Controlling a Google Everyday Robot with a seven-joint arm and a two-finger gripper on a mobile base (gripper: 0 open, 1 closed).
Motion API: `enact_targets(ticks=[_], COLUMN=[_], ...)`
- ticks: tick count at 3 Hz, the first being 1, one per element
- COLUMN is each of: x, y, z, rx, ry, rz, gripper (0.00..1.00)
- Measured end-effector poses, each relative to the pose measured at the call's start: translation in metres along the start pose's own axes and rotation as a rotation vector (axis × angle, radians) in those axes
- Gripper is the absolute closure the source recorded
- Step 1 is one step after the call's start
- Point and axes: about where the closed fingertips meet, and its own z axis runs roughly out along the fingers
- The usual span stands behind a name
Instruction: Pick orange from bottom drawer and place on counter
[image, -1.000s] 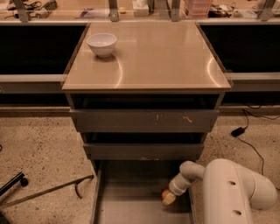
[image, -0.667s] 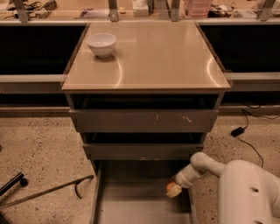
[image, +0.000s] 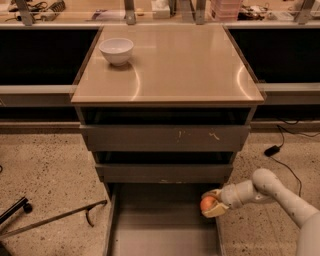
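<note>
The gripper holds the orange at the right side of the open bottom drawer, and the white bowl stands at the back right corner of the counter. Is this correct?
Not quite. In the camera view the white bowl stands at the back left corner of the counter. The rest holds: the gripper grips the orange at the right side of the open bottom drawer.

Lab workshop: speckled stone floor (image: 45, 165), loose black power cable (image: 272, 150) at four o'clock; white two-finger gripper (image: 214, 204) at five o'clock, clasping small round orange fruit (image: 207, 203).
</note>
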Motion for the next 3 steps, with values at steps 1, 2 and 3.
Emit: enact_targets(ticks=[1, 2, 3], x=[-0.0047, -0.0048, -0.0144], y=[0.0129, 0.0128, 0.0203], z=[-0.0046, -0.0045, -0.0083], rx=[-0.037, -0.036, -0.031], ry=[-0.035, -0.035, -0.038], rz=[-0.013, -0.013, -0.038], gripper=[1.0, 1.0, 1.0])
